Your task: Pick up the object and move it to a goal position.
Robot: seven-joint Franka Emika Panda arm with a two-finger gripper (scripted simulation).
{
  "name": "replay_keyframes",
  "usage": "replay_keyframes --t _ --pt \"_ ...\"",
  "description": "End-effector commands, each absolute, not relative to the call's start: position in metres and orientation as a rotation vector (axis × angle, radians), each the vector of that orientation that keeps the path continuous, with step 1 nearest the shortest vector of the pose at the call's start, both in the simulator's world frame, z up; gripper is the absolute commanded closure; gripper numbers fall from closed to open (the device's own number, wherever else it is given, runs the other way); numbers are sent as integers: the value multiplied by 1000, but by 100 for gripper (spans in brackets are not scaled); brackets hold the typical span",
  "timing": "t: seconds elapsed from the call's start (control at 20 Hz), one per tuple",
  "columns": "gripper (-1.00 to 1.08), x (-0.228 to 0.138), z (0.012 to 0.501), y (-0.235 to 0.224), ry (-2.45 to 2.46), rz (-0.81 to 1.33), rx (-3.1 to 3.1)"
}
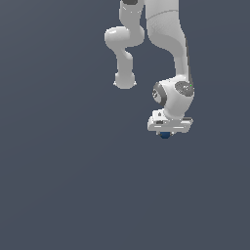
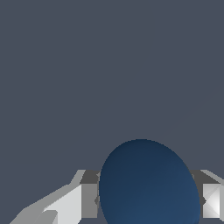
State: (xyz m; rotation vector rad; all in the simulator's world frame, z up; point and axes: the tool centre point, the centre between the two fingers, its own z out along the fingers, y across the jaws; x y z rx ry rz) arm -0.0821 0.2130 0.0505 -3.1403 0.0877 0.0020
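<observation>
Exterior view. White Panda arm (image 1: 166,29) descending from the top edge; wrist turned down. Hand (image 1: 166,133) under the wrist, a small dark blue ball (image 1: 165,135) showing just beneath its white body, between the fingers. Only a sliver of the ball is visible. Table (image 1: 63,195): uniform grey-blue, no edge, no marker, no other item to be seen; whether the ball rests on it or hangs above it cannot be told. Room for moving: open on every side of the hand in this view; the arm's own base and shoulder stand well apart to the exterior view's left.

Wrist view. Ball (image 2: 148,183) fills the lower part of the picture, seated between two pale fingers (image 2: 65,205), one on each side, both touching or very nearly touching it. Hand judged clenched on the ball. Grey ground beyond, featureless.

Risks, as judgement. A smooth round ball held by two narrow flat pads can roll or squirt out under a quick swing or a slackened grip. No goal is visible, so the travel direction cannot be checked from here.
</observation>
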Motion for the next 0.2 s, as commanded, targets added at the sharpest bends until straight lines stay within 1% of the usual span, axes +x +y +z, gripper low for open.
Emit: replay_keyframes --t 0.0,0.15 --pt "108 -84 51 218 91 0 -3140" --pt "108 -83 52 219 92 0 -3140"
